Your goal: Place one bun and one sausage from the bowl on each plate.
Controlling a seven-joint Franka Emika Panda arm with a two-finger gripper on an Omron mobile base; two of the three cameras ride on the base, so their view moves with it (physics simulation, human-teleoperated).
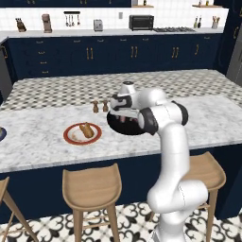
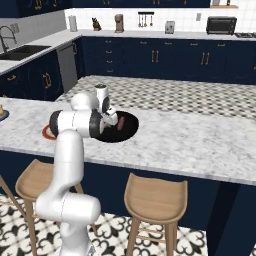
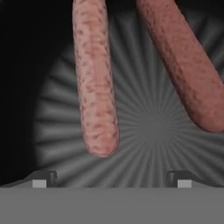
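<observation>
Two sausages (image 3: 96, 83) lie beyond wide-open, empty jaws in the bowl (image 3: 144, 127).

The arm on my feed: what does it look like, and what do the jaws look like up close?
The arm is glossy white, built of rounded tubular links with dark grey bands at the joints; no cables or markings are visible. The gripper has two small dark tips with pale grey square pads, one on each side in the hand view.

Two mottled pink-brown sausages (image 3: 96, 83) lie in the black, ray-patterned bowl (image 3: 148, 127); the plate (image 1: 71, 139) is red-rimmed.
</observation>
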